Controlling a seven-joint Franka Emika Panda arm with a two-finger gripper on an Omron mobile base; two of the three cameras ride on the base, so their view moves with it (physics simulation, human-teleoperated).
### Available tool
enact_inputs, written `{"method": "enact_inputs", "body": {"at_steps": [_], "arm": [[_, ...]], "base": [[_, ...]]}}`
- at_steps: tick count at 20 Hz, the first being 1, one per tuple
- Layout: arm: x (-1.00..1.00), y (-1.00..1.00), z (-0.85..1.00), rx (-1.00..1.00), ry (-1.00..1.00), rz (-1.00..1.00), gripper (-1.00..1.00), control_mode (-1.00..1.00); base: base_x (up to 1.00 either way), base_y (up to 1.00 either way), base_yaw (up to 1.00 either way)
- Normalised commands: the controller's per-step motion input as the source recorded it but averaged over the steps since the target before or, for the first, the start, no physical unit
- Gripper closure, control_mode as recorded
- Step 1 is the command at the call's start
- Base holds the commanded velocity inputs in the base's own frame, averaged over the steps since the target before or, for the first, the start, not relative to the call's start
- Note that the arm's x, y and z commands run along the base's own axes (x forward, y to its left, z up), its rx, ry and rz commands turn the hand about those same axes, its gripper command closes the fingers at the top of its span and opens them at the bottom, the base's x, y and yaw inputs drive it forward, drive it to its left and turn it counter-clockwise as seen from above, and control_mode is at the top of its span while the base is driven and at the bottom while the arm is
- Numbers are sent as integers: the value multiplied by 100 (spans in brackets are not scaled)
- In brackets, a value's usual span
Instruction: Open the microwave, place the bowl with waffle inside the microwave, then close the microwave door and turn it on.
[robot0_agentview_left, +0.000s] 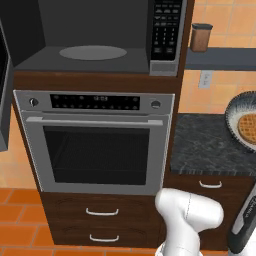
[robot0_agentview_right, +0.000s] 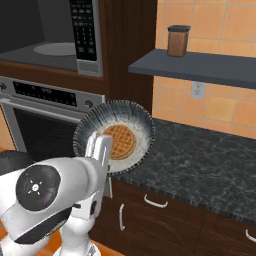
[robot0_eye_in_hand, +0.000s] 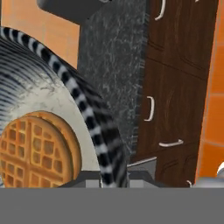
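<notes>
One small round grey speckled bowl (robot0_agentview_right: 114, 135) with a golden-brown round waffle (robot0_agentview_right: 120, 142) in it is seen lifted off the dark marbled desk (robot0_agentview_right: 200, 160) and tipped steeply toward the cameras, its rim gripped at the lower edge by the jaws of the white arm's gripper (robot0_agentview_right: 101, 150). The jaws are clenched on the bowl's rim (robot0_eye_in_hand: 105, 166), as far as can be judged from the hand view, where the striped rim runs down between the finger tips; their opening appears narrow, no wider than the rim's thickness.

The wide steel-framed microwave (robot0_agentview_left: 95, 37) is already open, its dark cavity and round grey turntable (robot0_agentview_left: 92, 52) exposed above the steel oven (robot0_agentview_left: 95, 142), and the black glass microwave door (robot0_agentview_left: 4, 90) is swung out at the left edge.

The step in hand is judged to be the carrying of the bowl to the cavity. It would be done well if the bowl were brought level first, since the waffle could slide out at this tilt, then raised above the cavity's floor and moved leftward past the black keypad strip (robot0_agentview_left: 165, 30), and set down on the turntable before release.
</notes>
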Motion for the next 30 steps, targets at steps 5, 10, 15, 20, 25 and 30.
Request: {"method": "enact_inputs", "body": {"at_steps": [5,10,15,20,25,30], "arm": [[-25,97,57,-5,0,28,100,-100],[6,100,6,-4,-1,30,100,-100],[76,82,0,-1,1,24,100,-100],[68,54,1,1,-11,9,100,-100],[13,52,43,9,-23,6,100,-100],[14,76,76,6,-5,3,100,-100]], "base": [[0,0,0],[0,0,0],[0,0,0],[0,0,0],[0,0,0],[0,0,0]]}}
